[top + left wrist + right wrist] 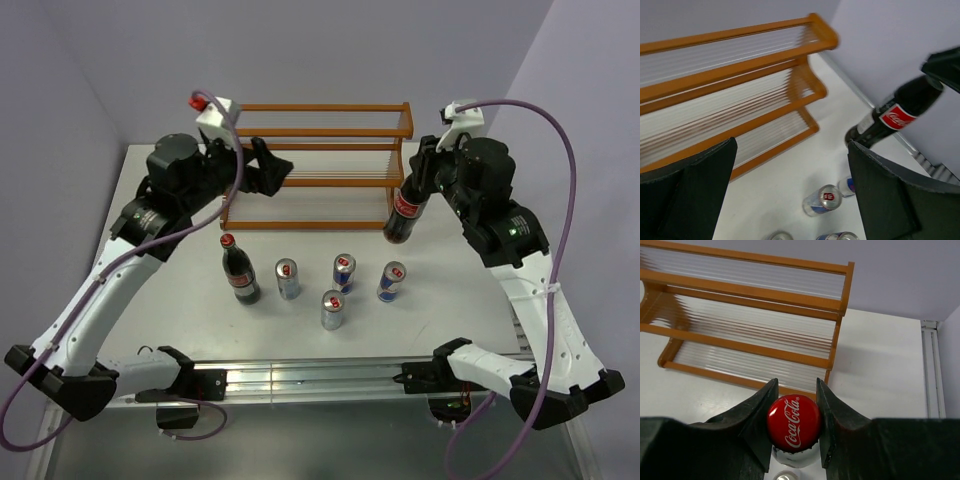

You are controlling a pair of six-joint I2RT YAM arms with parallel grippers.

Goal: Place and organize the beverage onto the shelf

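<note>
Your right end effector [794, 390] is pinching the cola bottle [404, 216] at the neck. Its red cap [793, 422] reads "Coca-Cola" in white script, and the same name shows on the red label [896, 117]. The bottle leans just off the right end of the shelf [320, 132]. Your left end effector [272, 166] is spread wide, holding nothing, over the shelf's left half. On the tabletop [455, 310], the other bottle [239, 272] stands upright with 4 cans [344, 272] beside it, their print too small to read.

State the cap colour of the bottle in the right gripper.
Red cap, white script; best in the right wrist view.
</note>
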